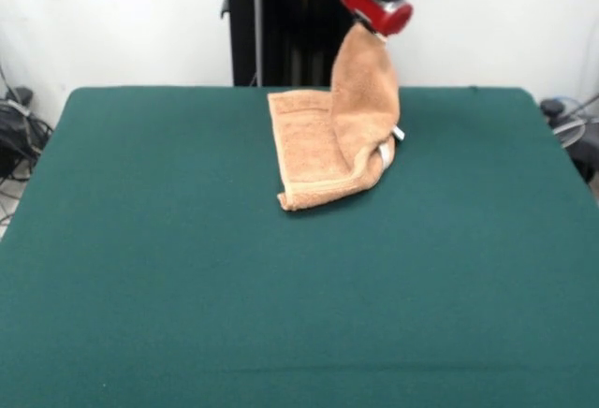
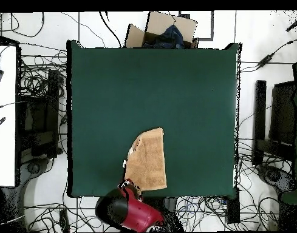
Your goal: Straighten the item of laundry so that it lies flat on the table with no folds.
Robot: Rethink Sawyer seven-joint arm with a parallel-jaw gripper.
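**Operator:** Front view gives me the peach-orange terry towel (image 1: 323,146) on the far half of the dark green table (image 1: 187,286), a little right of centre. 1 end is lifted into a tall peak that runs up to the red and black gripper (image 1: 376,26) at the top of the picture. The rest lies on the felt, with a hemmed border along the near edge.

**Observer:** Is the gripper pinching the cloth?

**Operator:** The peak of the towel meets the red collar, and the cloth hangs from there. I cannot tell how the fingers stand, because the fabric and the collar cover them.

**Observer:** What else is visible on the towel?

**Operator:** I see a small white care tag (image 1: 389,149) on the right side, low on the raised fold, where the cloth doubles over itself.

**Observer:** And from above?

**Operator:** Overhead, the towel (image 2: 149,162) sits close to the table's (image 2: 175,85) bottom edge, just left of its middle. The arm's red shell (image 2: 135,211) is just below it, past the table edge. A cardboard box (image 2: 163,30) stands beyond the opposite edge.
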